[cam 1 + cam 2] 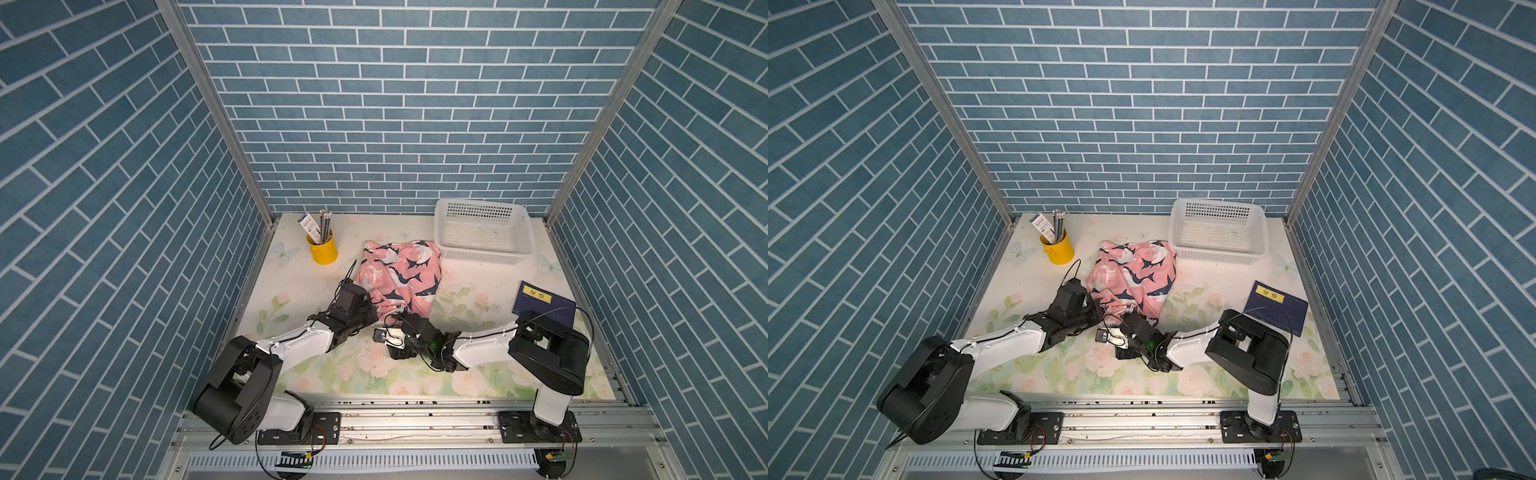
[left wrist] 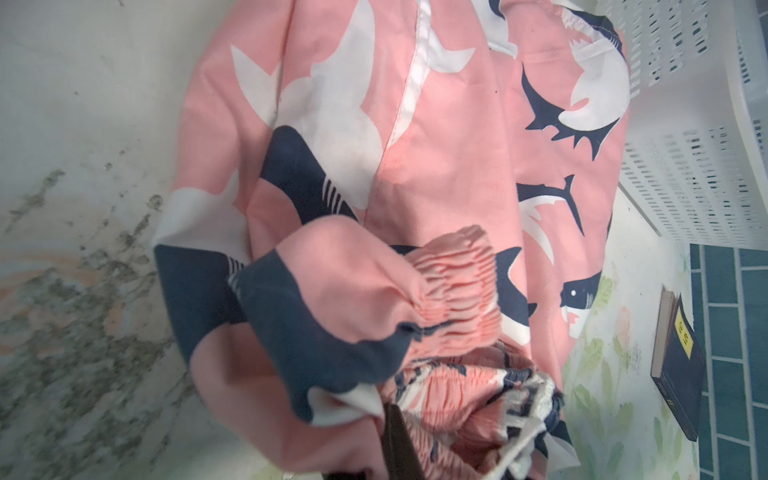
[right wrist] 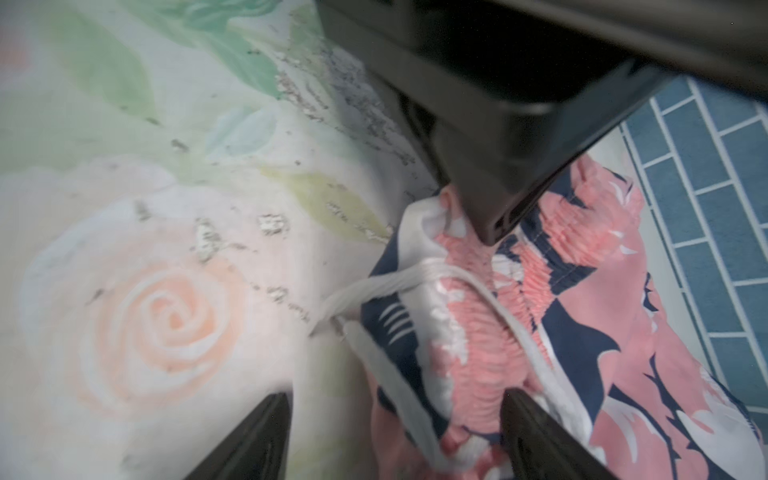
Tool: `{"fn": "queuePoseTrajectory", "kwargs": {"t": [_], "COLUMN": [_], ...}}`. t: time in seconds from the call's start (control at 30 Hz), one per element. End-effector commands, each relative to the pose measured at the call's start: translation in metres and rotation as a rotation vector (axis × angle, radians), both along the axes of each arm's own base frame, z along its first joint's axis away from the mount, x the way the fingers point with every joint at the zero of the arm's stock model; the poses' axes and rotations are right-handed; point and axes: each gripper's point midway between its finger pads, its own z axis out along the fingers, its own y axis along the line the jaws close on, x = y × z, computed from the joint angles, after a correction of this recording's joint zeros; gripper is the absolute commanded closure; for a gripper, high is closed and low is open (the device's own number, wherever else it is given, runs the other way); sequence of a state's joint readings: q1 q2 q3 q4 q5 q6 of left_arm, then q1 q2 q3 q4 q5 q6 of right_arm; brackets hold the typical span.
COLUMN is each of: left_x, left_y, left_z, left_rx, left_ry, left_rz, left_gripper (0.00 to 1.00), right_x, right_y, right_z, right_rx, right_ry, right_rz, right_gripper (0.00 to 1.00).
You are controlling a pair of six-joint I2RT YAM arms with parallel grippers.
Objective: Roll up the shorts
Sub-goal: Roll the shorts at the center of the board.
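shorts: the shorts (image 1: 401, 270) lie mid-counter (image 1: 299, 291), between the yellow pencil cup (image 1: 323, 251) and the white basket (image 1: 484, 253). Far hem is just beside the basket corner; can't tell if it touches. Waistband (image 3: 469, 332) end faces the arms, bunched.
left gripper: left gripper (image 3: 496, 228) pressed together, pinching a fold of waistband.
right gripper: right gripper (image 3: 395, 397) spread and empty. One finger over bare counter, the other over fabric.
risk, string: the drawstring (image 3: 386, 286) trails loose near the spread jaws. Closing here may catch only the string, so the roll starts lopsided.
risk, clash: the two grippers sit very close. An inward move could knock them together.
risk, slip: thin fabric on a single pinch could pull free once the roll starts.
risk, basket: rolling away from the arms may shove the hem into the basket.
book: book (image 1: 544, 307) well apart, no worry.
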State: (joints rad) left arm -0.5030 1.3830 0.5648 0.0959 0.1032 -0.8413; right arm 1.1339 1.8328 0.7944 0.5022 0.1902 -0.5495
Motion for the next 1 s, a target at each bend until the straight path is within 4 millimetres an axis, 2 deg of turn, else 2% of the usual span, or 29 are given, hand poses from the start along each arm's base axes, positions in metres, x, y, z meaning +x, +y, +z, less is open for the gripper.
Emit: {"fn": "queuePoseTrajectory", "kwargs": {"t": [0.0,0.1,0.2,0.33,0.4,0.43,0.5,0.53,0.63,0.67,0.7,0.77,0.83,0.97], "left_x": [-0.003,-0.007,-0.009,-0.01,-0.01,-0.01,-0.009,-0.008,-0.005,-0.003,-0.002,0.0,0.0,-0.008], "left_y": [-0.004,-0.002,0.003,0.008,0.011,0.013,0.018,0.021,0.033,0.037,0.04,0.051,0.058,0.074], "left_z": [0.0,-0.002,-0.004,0.0,0.001,0.001,0.002,0.003,0.011,0.017,0.021,0.037,0.055,0.084], "left_rx": [-0.011,-0.008,-0.004,-0.014,-0.009,-0.005,-0.002,-0.001,0.026,0.03,0.037,0.053,0.053,0.036], "left_ry": [0.028,0.038,0.045,0.036,0.036,0.036,0.033,0.029,0.011,-0.007,-0.021,-0.071,-0.126,-0.223], "left_rz": [-0.029,-0.036,-0.027,-0.015,-0.007,-0.003,0.011,0.019,0.06,0.073,0.083,0.127,0.16,0.214], "left_gripper": [1.0,1.0,1.0,1.0,1.0,1.0,1.0,0.97,0.4,0.27,0.2,0.1,0.05,0.04], "right_x": [0.031,0.044,0.051,0.048,0.044,0.04,0.03,0.026,0.002,-0.004,-0.009,-0.015,-0.021,-0.032], "right_y": [-0.007,-0.008,-0.01,-0.01,-0.01,-0.009,-0.005,-0.002,0.006,0.008,0.01,0.012,0.015,0.022], "right_z": [-0.008,-0.011,-0.014,-0.016,-0.02,-0.022,-0.024,-0.023,-0.021,-0.022,-0.025,-0.03,-0.031,-0.024], "right_rx": [-0.043,-0.042,-0.053,-0.072,-0.097,-0.105,-0.109,-0.101,-0.074,-0.076,-0.079,-0.086,-0.081,-0.069], "right_ry": [-0.099,-0.111,-0.113,-0.099,-0.069,-0.039,0.054,0.096,0.243,0.29,0.328,0.405,0.482,0.609], "right_rz": [-0.096,-0.128,-0.134,-0.111,-0.09,-0.078,-0.044,-0.029,0.062,0.083,0.1,0.114,0.127,0.155], "right_gripper": [0.17,0.22,0.34,0.76,0.93,0.98,1.0,1.0,1.0,1.0,1.0,1.0,1.0,1.0]}}
